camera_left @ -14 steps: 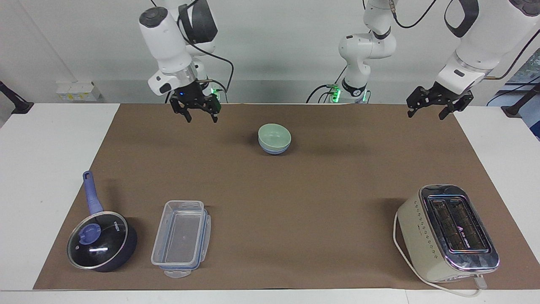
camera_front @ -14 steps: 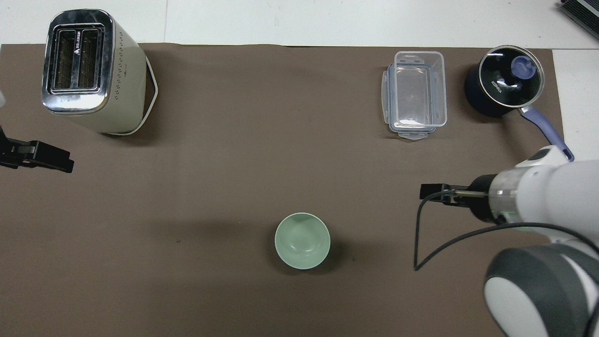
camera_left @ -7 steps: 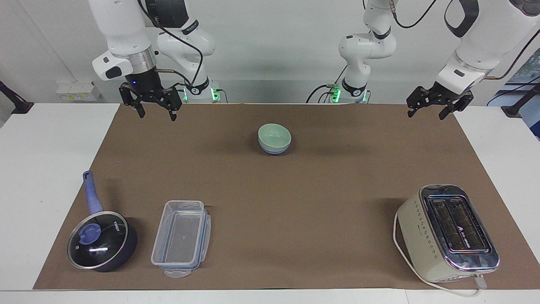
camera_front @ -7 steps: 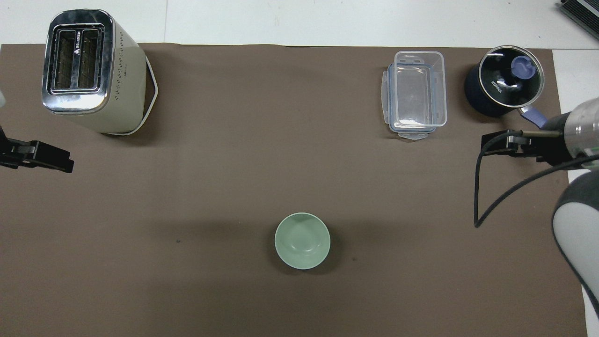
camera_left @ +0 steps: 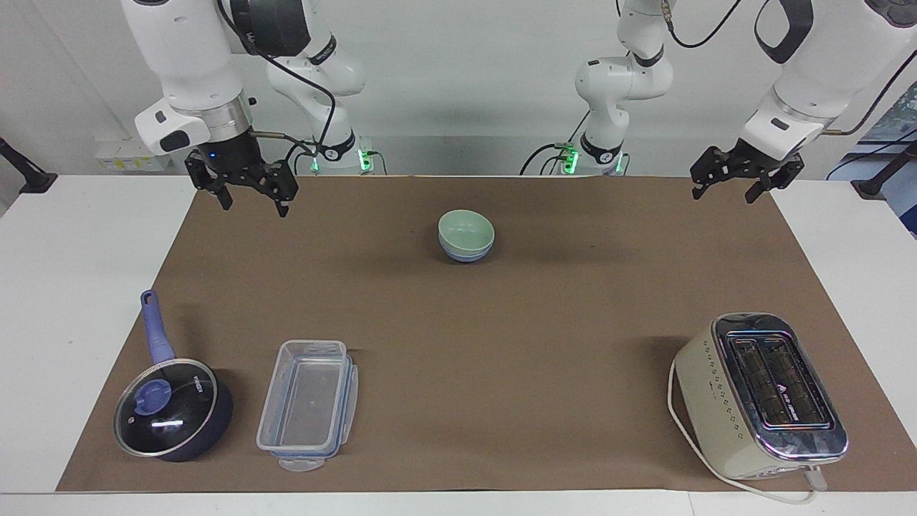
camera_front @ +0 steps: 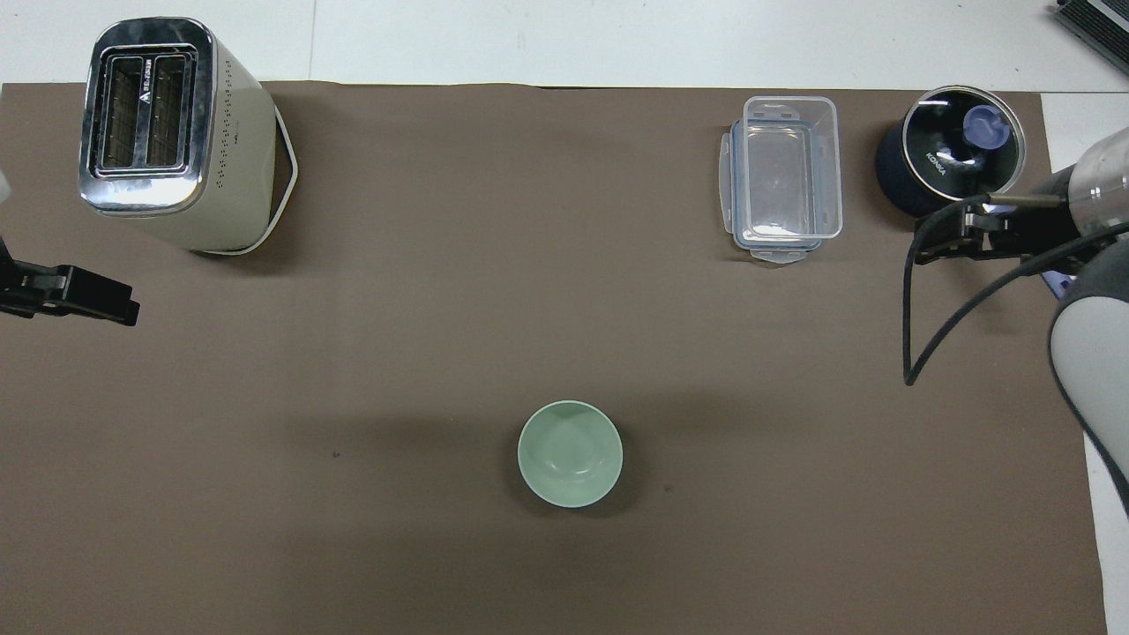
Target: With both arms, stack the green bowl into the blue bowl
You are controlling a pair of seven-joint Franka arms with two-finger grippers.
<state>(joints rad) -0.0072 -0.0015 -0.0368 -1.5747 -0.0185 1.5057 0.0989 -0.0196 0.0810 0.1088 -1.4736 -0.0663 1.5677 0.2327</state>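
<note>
A: Facing view first. Where do the bowls stand?
B: The green bowl (camera_left: 466,229) sits nested in the blue bowl (camera_left: 466,251), on the brown mat (camera_left: 458,344), near the robots' edge and about midway between the arms. Only the blue bowl's lower wall shows.
A: Grippers?
B: The right gripper (camera_left: 251,201) hangs in the air over the mat's corner at the right arm's end, fingers spread, holding nothing. The left gripper (camera_left: 725,190) hangs over the mat's corner at the left arm's end, fingers parted, also empty.
A: Other items?
B: A lidded saucepan (camera_left: 172,410), a clear container (camera_left: 309,405) beside it, and a toaster (camera_left: 763,394) at the left arm's end, all farther from the robots than the bowls.
A: Overhead view?
B: The green bowl (camera_front: 570,452) covers the blue one completely. The left gripper (camera_front: 88,300) shows at the edge; the right gripper (camera_front: 953,242) overlaps the saucepan (camera_front: 948,150). I cannot tell finger spacing from here.
</note>
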